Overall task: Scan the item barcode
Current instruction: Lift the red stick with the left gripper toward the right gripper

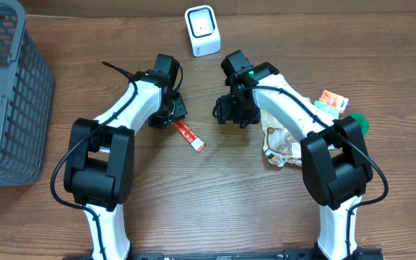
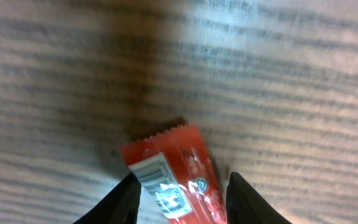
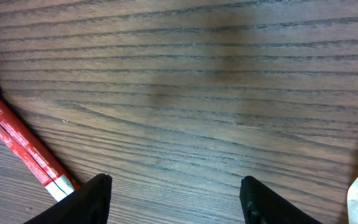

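The item is a long red snack packet (image 1: 188,135) lying flat on the wooden table, its white barcode label facing up in the left wrist view (image 2: 176,171). My left gripper (image 1: 170,115) is down over the packet's upper end. Its two dark fingers flank the packet (image 2: 183,175); the left one is against the edge and the right one stands a sliver off. My right gripper (image 1: 231,112) hovers open over bare wood (image 3: 176,178), with the packet (image 3: 23,146) off to its left. The white scanner (image 1: 202,30) stands at the back centre.
A grey mesh basket (image 1: 6,94) fills the left edge. A clear bag of snacks (image 1: 284,141), an orange packet (image 1: 331,100) and a green object (image 1: 358,121) lie at the right beside the right arm.
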